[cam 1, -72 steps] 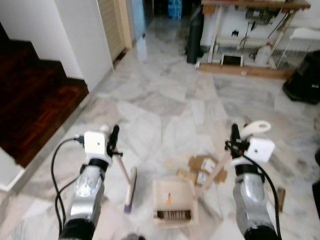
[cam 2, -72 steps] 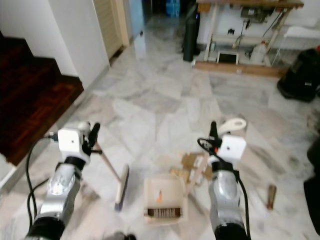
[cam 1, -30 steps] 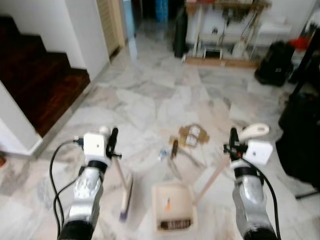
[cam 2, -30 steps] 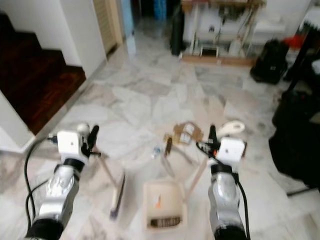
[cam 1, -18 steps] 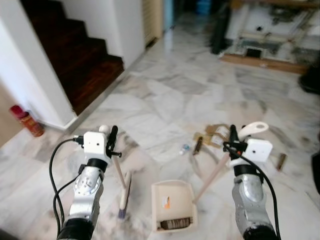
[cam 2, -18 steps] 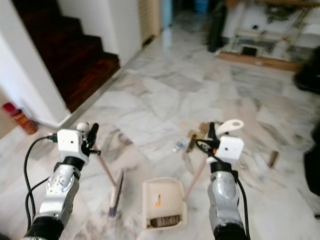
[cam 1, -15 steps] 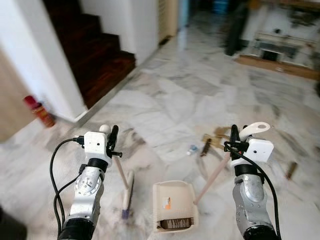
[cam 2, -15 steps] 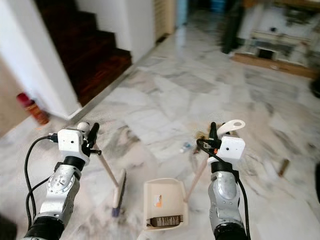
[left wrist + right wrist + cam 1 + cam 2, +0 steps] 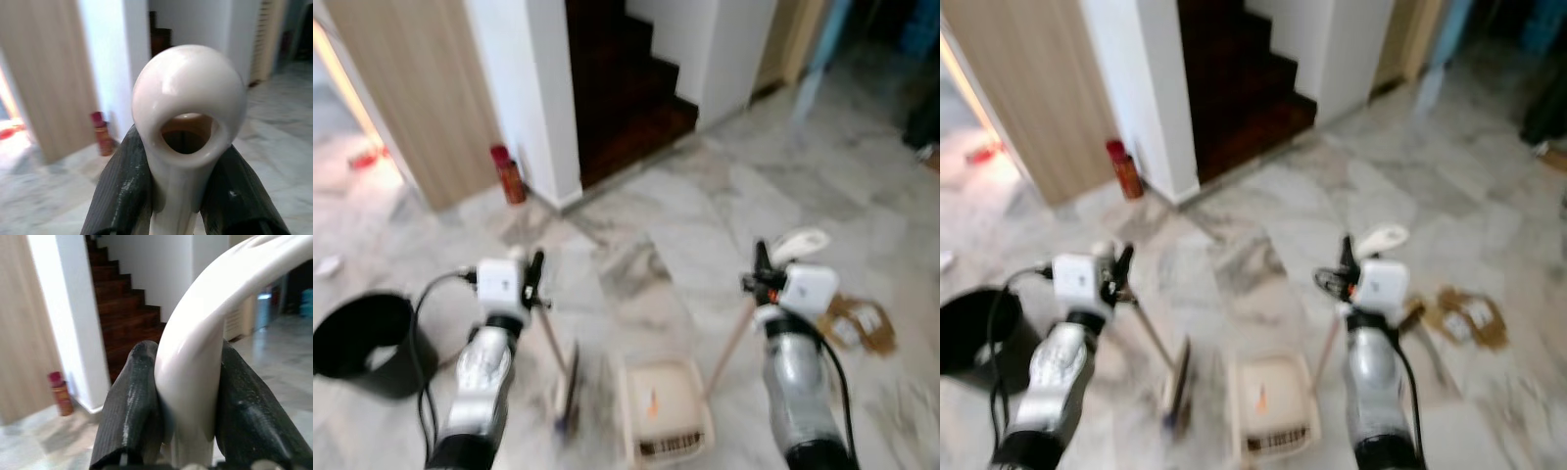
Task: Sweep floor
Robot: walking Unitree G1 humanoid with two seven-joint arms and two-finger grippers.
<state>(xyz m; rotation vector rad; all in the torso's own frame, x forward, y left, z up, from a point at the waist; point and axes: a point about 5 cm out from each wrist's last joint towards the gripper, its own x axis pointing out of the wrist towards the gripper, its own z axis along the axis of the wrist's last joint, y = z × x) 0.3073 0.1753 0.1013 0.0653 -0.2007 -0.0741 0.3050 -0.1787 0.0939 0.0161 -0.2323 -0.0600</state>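
We're keeping the left gripper (image 9: 178, 196) clamped on the broom (image 9: 566, 387) and the right gripper (image 9: 188, 416) clamped on the dustpan (image 9: 664, 416) handle, carrying both low and steady toward the black bin (image 9: 362, 343) off to the left gripper's outer side.

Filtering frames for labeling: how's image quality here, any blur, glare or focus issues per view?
Left eye view: motion-blurred throughout, broom and dustpan smeared, warm glare at the far-left doorway. Right eye view: same blur, cardboard scraps soft. Left wrist view: broom handle between the fingers is fairly sharp with highlights, background soft. Right wrist view: dustpan handle overexposed near white, stairs fairly clear.
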